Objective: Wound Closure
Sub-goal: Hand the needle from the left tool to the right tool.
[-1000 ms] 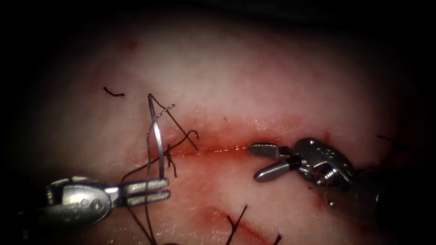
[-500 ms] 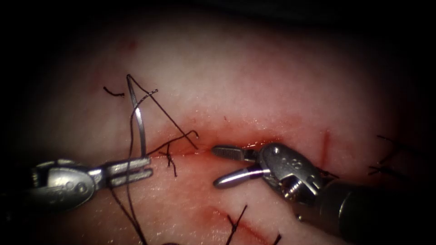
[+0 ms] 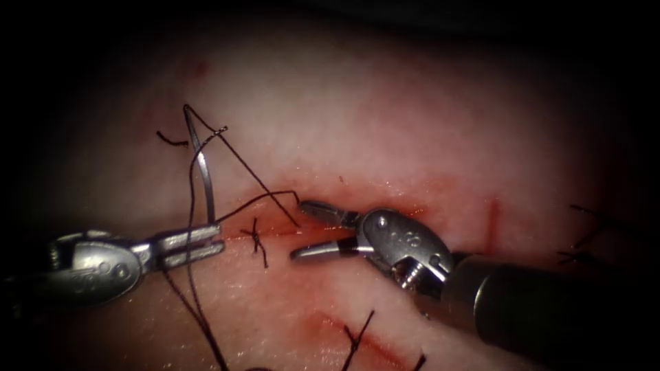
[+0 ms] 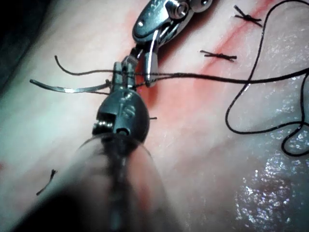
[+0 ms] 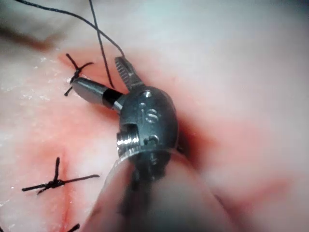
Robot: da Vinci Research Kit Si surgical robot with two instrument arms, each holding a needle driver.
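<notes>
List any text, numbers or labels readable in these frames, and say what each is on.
No text can be read.
Right tool: embossed marks on its wrist, too blurred to read.
Left tool: embossed marks on its wrist, too blurred to read.
The left tool holds the needle near one end, clear of the tissue; the right tool's jaws are open, holding nothing.

The tissue (image 3: 385,124) carries red fluid (image 3: 357,206), knotted stitches (image 3: 256,237) and loose thread (image 3: 206,323).
</notes>
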